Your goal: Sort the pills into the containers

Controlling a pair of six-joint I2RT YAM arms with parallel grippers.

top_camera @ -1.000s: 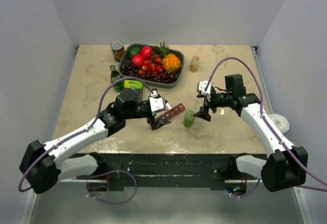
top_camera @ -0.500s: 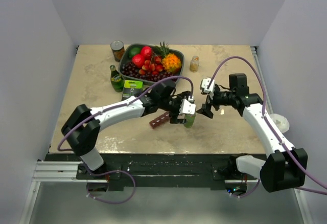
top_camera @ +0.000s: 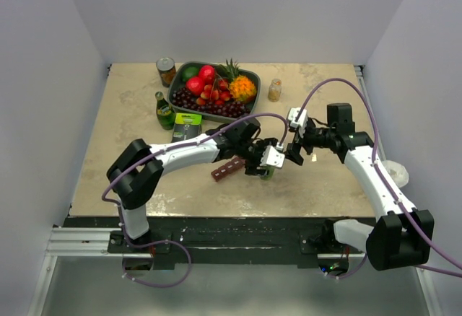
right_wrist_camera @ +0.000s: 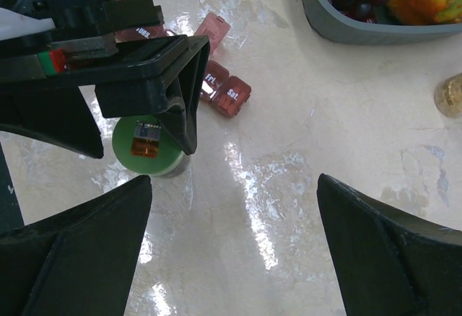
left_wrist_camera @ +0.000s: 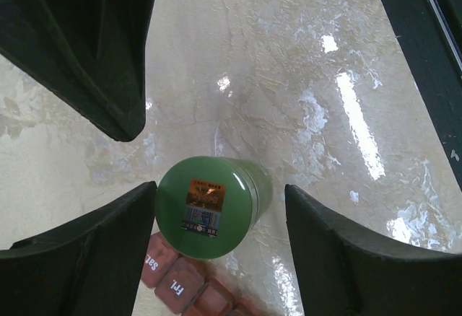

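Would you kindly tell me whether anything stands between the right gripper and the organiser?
Yes. The left gripper and the green bottle that it straddles stand between the right gripper and the organiser, which lies just beyond them.

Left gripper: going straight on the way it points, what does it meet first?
The green pill bottle: it stands upright between the left gripper's open fingers. The fingers would straddle it and probably reach the table; one might clip the maroon pill organiser beside it. Depth unclear.
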